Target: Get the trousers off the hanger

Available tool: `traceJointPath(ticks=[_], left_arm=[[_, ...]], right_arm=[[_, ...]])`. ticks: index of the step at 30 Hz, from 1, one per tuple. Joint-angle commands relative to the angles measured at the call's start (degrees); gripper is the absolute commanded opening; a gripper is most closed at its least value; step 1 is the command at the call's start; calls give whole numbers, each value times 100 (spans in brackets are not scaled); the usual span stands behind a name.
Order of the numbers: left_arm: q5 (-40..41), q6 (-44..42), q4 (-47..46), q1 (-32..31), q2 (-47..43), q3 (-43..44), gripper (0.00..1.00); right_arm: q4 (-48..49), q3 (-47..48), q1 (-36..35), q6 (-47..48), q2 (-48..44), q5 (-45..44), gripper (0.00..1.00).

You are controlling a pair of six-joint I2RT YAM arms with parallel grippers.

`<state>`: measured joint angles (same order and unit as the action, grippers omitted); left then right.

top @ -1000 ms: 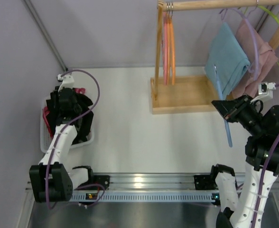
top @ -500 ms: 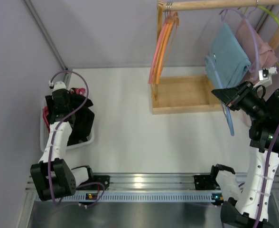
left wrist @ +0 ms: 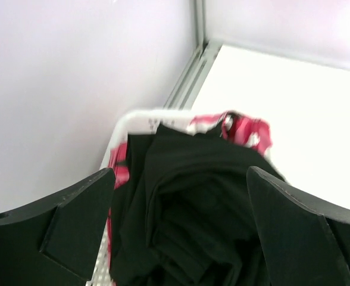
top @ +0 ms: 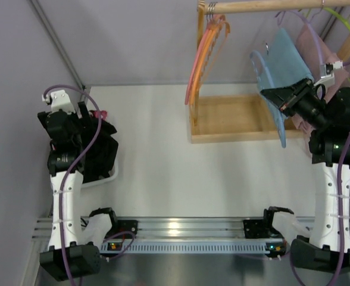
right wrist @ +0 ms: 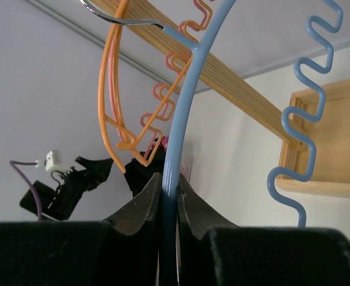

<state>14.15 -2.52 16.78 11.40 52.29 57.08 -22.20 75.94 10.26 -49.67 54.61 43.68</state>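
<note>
White table (top: pixel 163 173): at nine o'clock, the black trousers (left wrist: pixel 193 196) lie heaped over the pink camouflage trousers (left wrist: pixel 246 128) in a white basket (left wrist: pixel 140 116). Left jaws hang wide apart above them. At two o'clock, right jaws clamp a blue hanger (right wrist: pixel 184 89) below the wooden rail (right wrist: pixel 234 65).

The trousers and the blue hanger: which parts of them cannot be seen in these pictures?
- Top external: the left arm hides most of the black trousers and the basket.
- Left wrist: the black trousers cover most of the camouflage trousers; the lower edge cuts the black ones off.
- Right wrist: the lower edge cuts off the blue hanger between the jaws.
</note>
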Motion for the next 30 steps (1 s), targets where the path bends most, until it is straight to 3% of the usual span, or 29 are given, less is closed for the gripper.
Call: traceJointPath(ticks=[1,10,16,30], left_arm=[[-272,138,10,29,-52,356,98],[-624,472,19,29,-307,637,98],[-1002,577,28,29,-439,778,98],[-941,499,28,29,-773,778,98]], right_arm=[[541,675,-401,53,164,-1060,0],[646,1694,-1439,300,981,-2293,0],[831,2143,-1782,405,1508,-2601,0],[1033,3014,-2380,775,2589,-3015,0]])
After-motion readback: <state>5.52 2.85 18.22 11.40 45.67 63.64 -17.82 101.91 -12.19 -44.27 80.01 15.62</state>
